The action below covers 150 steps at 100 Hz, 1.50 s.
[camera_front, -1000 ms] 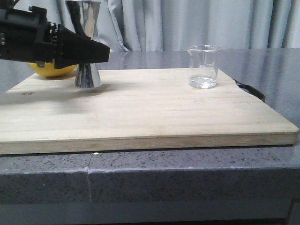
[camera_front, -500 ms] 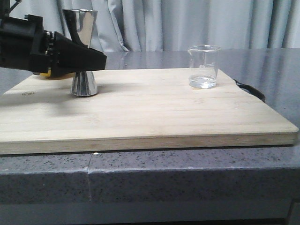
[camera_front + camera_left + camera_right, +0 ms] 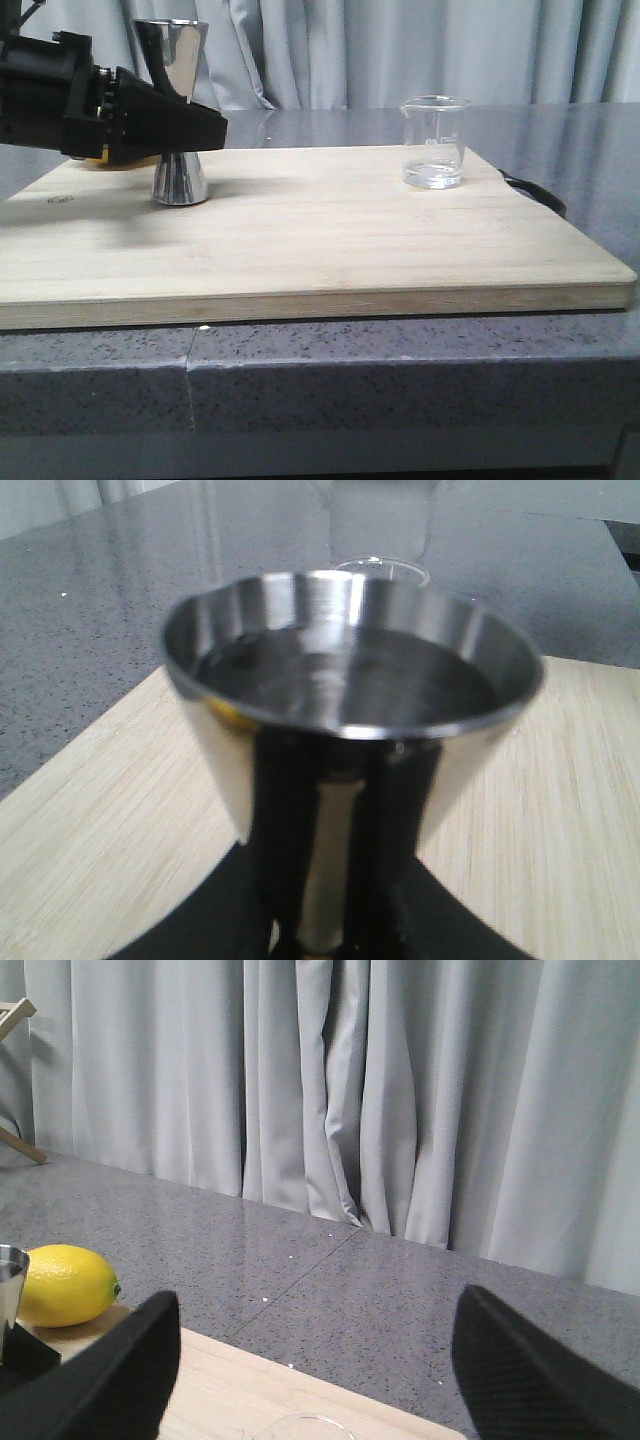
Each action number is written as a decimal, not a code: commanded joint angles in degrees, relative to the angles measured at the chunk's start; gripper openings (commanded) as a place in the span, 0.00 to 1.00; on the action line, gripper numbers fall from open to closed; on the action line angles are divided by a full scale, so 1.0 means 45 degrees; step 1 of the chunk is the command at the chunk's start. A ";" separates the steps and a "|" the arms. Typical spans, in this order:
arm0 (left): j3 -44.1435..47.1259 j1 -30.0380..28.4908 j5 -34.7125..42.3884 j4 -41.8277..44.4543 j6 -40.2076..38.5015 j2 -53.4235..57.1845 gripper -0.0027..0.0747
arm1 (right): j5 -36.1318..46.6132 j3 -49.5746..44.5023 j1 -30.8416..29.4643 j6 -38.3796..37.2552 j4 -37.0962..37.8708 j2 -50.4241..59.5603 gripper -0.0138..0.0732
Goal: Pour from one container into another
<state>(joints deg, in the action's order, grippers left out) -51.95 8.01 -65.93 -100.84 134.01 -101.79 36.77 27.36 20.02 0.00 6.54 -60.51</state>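
Here the left end effector [image 3: 205, 122] grips the jigger [image 3: 178, 110] at its waist.
It stands on the board's [image 3: 330, 240] left; the beaker [image 3: 434, 142] sits well apart. A jerk could spill its liquid.

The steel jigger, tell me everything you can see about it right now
The jigger is a shiny steel hourglass: two polished cones joined at a narrow waist. It stands upright on its lower cone, resting on the wooden cutting board at its back left. The left gripper closes around its waist, black fingers on either side. The left wrist view looks into the open upper cup, a dark mirror-like interior that seems to hold clear liquid. The glass beaker stands well apart to its right.
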 commanded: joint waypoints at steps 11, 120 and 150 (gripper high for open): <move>-0.0243 -0.0049 -0.1547 -0.0558 0.0026 0.0483 0.01 | 0.0899 0.0271 -0.0063 0.0000 0.0029 0.0294 0.74; -0.0243 -0.0049 -0.0885 -0.0152 0.0026 0.0483 0.01 | 0.0997 0.0271 -0.0063 0.0000 0.0029 0.0294 0.74; -0.0243 -0.0049 -0.0885 -0.0152 0.0026 0.0483 0.01 | 0.0997 0.0271 -0.0063 0.0000 0.0029 0.0294 0.74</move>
<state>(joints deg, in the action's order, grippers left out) -51.95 7.99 -66.39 -99.05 134.06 -101.79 36.77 27.36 20.02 0.00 6.54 -60.51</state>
